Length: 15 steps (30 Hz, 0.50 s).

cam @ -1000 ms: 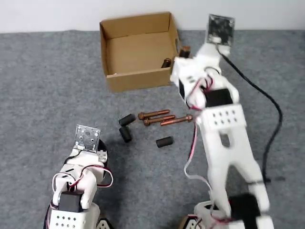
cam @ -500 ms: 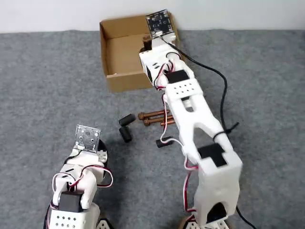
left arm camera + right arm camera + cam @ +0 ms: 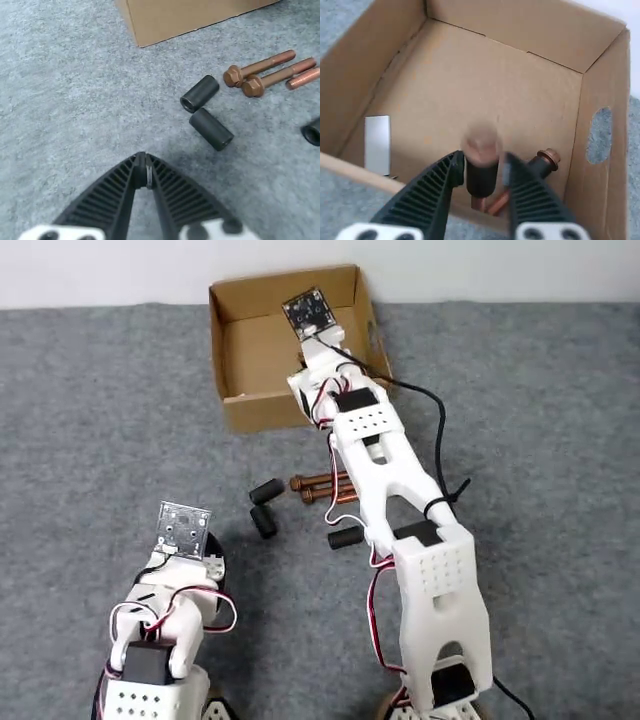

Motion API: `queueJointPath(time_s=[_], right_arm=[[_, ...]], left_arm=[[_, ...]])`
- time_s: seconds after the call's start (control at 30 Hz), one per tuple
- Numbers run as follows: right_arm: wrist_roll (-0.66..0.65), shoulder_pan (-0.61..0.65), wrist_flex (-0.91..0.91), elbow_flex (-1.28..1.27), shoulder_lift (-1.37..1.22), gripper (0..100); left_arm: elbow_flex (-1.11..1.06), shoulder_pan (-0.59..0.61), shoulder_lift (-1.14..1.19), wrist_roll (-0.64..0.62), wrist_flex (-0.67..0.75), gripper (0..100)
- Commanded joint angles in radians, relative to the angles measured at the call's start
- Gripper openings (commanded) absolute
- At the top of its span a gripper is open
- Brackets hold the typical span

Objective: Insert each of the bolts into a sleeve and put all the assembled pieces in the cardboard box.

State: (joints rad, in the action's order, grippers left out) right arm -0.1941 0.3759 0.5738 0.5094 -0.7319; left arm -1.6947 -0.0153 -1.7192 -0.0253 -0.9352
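The right claw (image 3: 484, 157) lets go of a sleeved bolt (image 3: 481, 181) upright over the cardboard box (image 3: 520, 30).

Right arm (image 3: 385, 455) lies across the loose bolts (image 3: 318, 483), hiding their threaded ends, the bolt head on the assembled piece (image 3: 481, 175) is blurred, and one sleeve (image 3: 312, 131) is cut off by the frame edge.

The tabletop (image 3: 100, 440) is a flecked grey. The cardboard box (image 3: 250, 350) is plain tan-brown, with a pale silvery strip (image 3: 377, 145) on its floor. The loose bolts (image 3: 265, 64) are coppery orange and the loose sleeves (image 3: 200, 93) are matt black. The arms (image 3: 400, 490) are white with black motors and red, white and black wires. The left pincer (image 3: 145, 162) and right pincer (image 3: 482, 160) have black ribbed fingers. The assembled piece (image 3: 481, 179) between the right one's fingers is black with a copper head.
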Motion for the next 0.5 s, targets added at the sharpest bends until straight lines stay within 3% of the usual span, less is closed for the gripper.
queueJointPath(time_s=[0.0, 0.23, 0.47], right_arm=[[-0.009, 0.008, 0.048, 0.068, 0.056, 14.5], [-0.008, 0.010, 0.191, 0.068, 0.182, 0.9], [0.002, 0.041, 0.504, 0.068, 0.298, 0.9]], left_arm=[[0.005, 0.080, -0.003, 0.000, 0.057, 1], [0.005, 0.137, -0.003, 0.000, 0.072, 1], [0.005, 0.195, -0.002, -0.002, 0.103, 1]])
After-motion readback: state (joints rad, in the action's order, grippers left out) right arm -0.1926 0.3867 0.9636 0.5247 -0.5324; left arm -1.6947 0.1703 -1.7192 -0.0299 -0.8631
